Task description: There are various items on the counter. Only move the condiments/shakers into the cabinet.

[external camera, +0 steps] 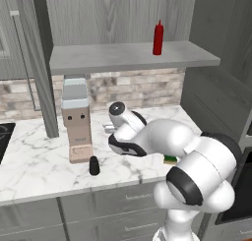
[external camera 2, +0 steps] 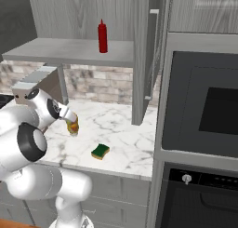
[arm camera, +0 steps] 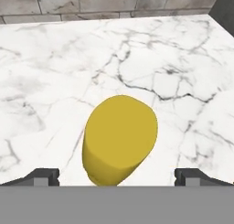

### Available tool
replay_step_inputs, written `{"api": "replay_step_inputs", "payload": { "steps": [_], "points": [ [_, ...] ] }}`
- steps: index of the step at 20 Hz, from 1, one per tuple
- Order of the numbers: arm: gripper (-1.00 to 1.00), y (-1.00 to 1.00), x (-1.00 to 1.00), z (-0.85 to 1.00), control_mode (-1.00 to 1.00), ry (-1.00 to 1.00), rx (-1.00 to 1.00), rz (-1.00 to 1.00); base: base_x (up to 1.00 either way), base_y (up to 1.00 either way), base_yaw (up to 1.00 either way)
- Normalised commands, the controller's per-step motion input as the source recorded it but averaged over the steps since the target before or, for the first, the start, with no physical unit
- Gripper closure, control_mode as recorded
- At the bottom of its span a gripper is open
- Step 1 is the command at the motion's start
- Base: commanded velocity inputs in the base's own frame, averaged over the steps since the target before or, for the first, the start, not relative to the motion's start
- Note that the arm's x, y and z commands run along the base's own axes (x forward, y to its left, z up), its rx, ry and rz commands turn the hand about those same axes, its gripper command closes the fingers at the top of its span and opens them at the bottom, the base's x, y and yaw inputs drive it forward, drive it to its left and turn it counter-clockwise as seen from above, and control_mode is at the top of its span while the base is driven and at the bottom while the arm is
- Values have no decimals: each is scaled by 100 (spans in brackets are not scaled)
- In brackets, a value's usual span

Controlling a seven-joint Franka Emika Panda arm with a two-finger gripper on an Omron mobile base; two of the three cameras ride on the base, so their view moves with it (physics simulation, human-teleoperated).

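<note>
The yellow bottle (arm camera: 119,138) sits on the white marble counter (arm camera: 50,77), right between the fingertips (arm camera: 43,176) of my open gripper (arm camera: 119,177). In the right base view the gripper (external camera 2: 69,120) hangs low over the yellow bottle (external camera 2: 73,128). A slim red bottle (external camera: 157,37) stands upright on the cabinet's light-grey shelf board (external camera: 108,57). Near the counter's front edge stands the short black shaker (external camera: 94,165), to the left of my arm.
The tall beige-and-grey appliance (external camera: 76,119) stands just behind the shaker. A green-and-yellow sponge (external camera 2: 100,151) lies near the front edge, right of the arm. A dark wall oven (external camera 2: 204,115) closes off the right side, and an open cabinet door (external camera: 37,63) hangs at the left.
</note>
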Motion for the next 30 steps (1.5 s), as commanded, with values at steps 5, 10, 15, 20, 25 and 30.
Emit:
{"api": "replay_step_inputs", "payload": {
  "steps": [5,10,15,20,25,30],
  "points": [
    [-100,0,9,0,-100,0,-1,0,0,0,0],
    [-100,0,6,-1,-100,0,-2,0,0,0,0],
    [-100,0,8,-4,-100,0,-3,0,0,0,0],
    [-100,0,6,-5,-100,0,-3,0,0,0,0],
    [100,0,3,-2,-100,0,-2,0,0,0,0],
    [100,0,-2,0,-100,0,0,0,0,0,0]
  ]
}}
